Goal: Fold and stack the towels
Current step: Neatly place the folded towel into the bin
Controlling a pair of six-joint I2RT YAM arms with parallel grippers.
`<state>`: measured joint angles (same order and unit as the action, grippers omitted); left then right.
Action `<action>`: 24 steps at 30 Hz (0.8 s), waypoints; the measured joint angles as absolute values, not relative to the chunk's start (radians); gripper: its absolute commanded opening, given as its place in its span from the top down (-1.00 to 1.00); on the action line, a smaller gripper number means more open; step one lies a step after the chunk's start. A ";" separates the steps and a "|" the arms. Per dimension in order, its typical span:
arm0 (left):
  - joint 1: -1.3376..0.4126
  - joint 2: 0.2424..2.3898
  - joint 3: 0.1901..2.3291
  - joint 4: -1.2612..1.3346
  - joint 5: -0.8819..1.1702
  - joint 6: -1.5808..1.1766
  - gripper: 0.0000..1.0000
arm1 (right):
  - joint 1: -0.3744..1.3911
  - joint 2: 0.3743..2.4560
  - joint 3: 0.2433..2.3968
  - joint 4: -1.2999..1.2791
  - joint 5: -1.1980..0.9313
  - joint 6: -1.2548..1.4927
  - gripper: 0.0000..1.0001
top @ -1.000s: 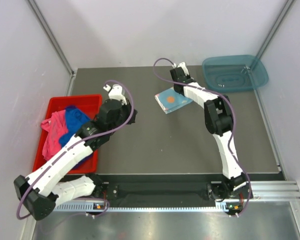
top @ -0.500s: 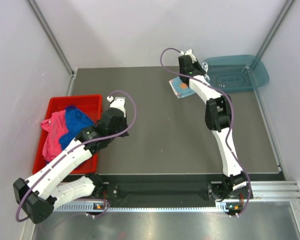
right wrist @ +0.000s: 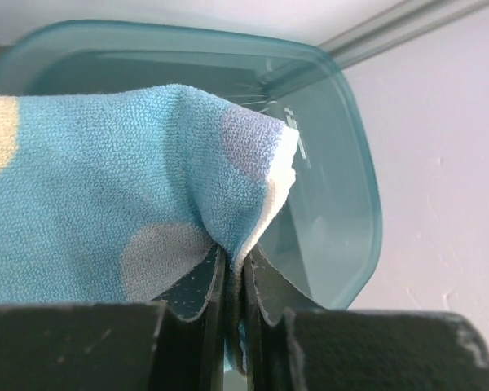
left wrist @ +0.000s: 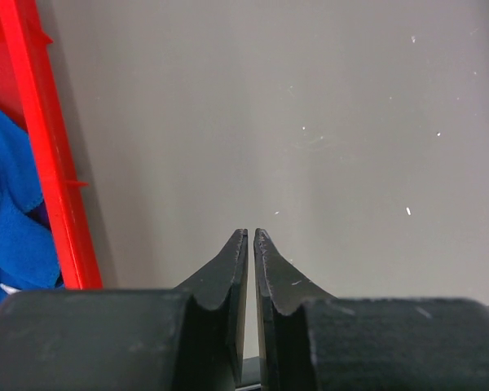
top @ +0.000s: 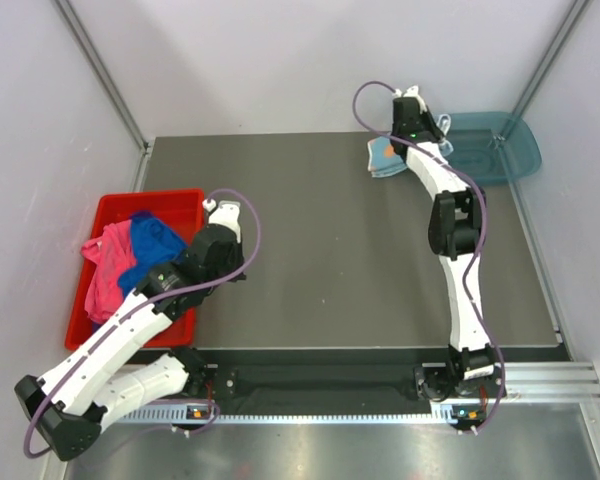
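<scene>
My right gripper (top: 416, 112) is shut on a folded light-blue spotted towel (top: 385, 157) and holds it in the air at the left edge of the teal tray (top: 500, 150). In the right wrist view the towel (right wrist: 122, 171) is pinched between the fingers (right wrist: 236, 277) in front of the teal tray (right wrist: 342, 195). My left gripper (top: 223, 207) is shut and empty over the bare table beside the red bin (top: 105, 215); its fingers (left wrist: 250, 244) touch nothing. A pink towel (top: 105, 270) and a blue towel (top: 152, 243) lie crumpled in the bin.
The red bin's rim (left wrist: 53, 163) and the blue towel (left wrist: 8, 220) show at the left of the left wrist view. White walls and metal rails enclose the grey table (top: 330, 270).
My right gripper has carried the spotted towel up and right from mid-table to the teal tray's edge. My left arm has drawn back toward the near left.
</scene>
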<state>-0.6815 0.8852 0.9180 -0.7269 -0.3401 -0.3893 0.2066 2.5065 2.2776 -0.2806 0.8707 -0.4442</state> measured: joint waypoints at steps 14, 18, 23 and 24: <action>-0.682 0.838 0.867 -0.725 -0.382 -0.390 0.72 | 0.007 2.468 2.170 -0.200 0.685 -0.364 1.00; -0.682 0.836 0.865 -0.726 -0.390 -0.390 0.71 | -0.044 2.468 2.146 -0.155 0.657 -0.357 1.00; -0.682 0.836 0.861 -0.726 -0.392 -0.390 0.71 | -0.081 2.468 2.138 -0.121 0.631 -0.360 1.00; -0.682 0.836 0.861 -0.726 -0.391 -0.390 0.71 | -0.084 2.468 2.139 -0.114 0.628 -0.363 1.00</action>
